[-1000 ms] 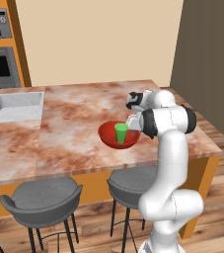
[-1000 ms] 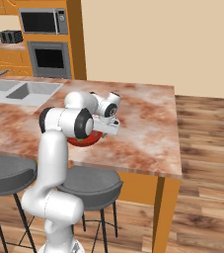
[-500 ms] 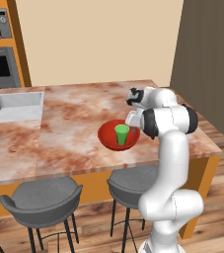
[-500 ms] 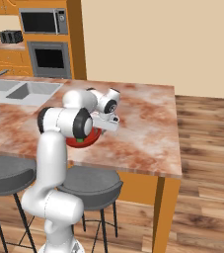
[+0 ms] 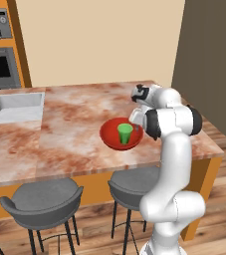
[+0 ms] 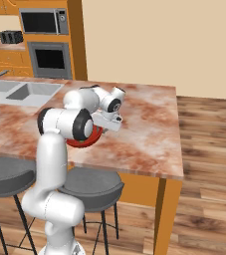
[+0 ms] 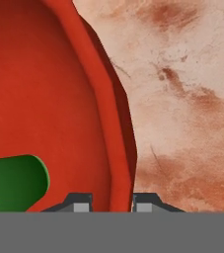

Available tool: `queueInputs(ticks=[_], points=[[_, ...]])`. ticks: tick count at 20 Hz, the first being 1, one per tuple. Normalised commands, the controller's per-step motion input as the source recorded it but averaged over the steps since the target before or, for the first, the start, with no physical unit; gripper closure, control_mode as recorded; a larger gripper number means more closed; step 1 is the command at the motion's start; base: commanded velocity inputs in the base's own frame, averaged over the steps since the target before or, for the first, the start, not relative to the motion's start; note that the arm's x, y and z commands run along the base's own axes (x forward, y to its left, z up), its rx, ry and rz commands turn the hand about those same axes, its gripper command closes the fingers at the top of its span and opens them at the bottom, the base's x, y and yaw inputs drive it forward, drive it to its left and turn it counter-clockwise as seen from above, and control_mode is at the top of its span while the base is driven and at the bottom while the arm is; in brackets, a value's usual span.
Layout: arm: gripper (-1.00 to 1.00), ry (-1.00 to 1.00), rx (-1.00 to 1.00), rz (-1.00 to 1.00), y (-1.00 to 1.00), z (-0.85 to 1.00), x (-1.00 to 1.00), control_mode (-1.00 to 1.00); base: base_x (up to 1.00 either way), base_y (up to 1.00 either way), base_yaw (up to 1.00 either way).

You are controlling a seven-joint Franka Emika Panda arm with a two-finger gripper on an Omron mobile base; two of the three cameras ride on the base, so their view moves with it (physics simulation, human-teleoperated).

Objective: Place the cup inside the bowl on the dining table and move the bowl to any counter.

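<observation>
Bowl: you see the wide glossy red round bowl (image 5: 115,140) on the pinkish-brown marbled table (image 5: 69,134), well right of the inset grey sink (image 5: 14,105).
Cup: the small bright-green tapered tumbler (image 5: 125,133) stands upright inside the bowl.
End effector (image 7: 111,203): its fingertips (image 7: 82,203) pinch the bowl's rim, one inside, one outside.

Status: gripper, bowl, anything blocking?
Gripper shut on wide red glossy bowl, fingers straddling its rim. Small green cup upright inside. Bowl on marbled dining table. Nothing blocking.
</observation>
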Motion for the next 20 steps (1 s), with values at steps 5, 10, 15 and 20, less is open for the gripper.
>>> queueInputs(ticks=[5, 10, 15, 20], points=[[1.00, 0.08, 0.08, 0.00, -0.13, 0.03, 0.00, -1.00, 0.00, 0.00, 0.00], [1.00, 0.12, 0.05, -0.03, -0.07, 0.08, 0.00, -1.00, 0.00, 0.00, 0.00], [1.00, 0.15, 0.00, -0.07, 0.00, 0.15, 0.00, -1.00, 0.00, 0.00, 0.00], [1.00, 0.09, 0.01, -0.11, 0.00, 0.17, -0.02, -1.00, 0.00, 0.00, 0.00]])
